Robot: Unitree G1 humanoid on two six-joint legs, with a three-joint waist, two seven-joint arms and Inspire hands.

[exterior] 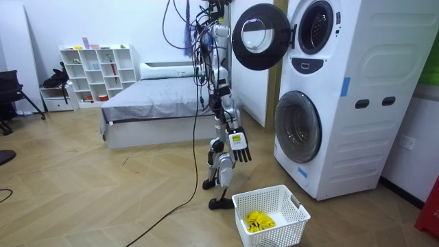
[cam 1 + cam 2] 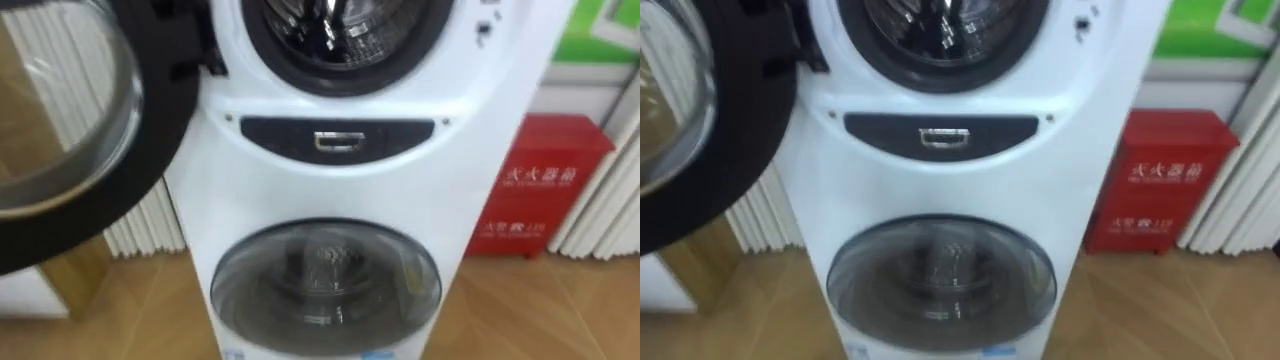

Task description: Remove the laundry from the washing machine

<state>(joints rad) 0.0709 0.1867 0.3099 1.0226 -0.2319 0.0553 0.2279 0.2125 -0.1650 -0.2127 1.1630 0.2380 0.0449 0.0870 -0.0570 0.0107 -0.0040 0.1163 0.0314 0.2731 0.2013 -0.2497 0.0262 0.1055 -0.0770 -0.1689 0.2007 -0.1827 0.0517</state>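
I stand facing a white stacked washing machine. Its upper round door is swung open to my left, and the upper drum opening shows bare shiny metal at the top of the eye views. I cannot make out any cloth in it. The lower door is shut. In the room view my right hand hangs by my side at hip height with relaxed fingers and holds nothing. A white basket on the floor by my feet holds a yellow cloth.
A red cabinet stands on the floor right of the machine, with white slatted panels beyond it. In the room view a bed and a white shelf lie behind me across open wooden floor.
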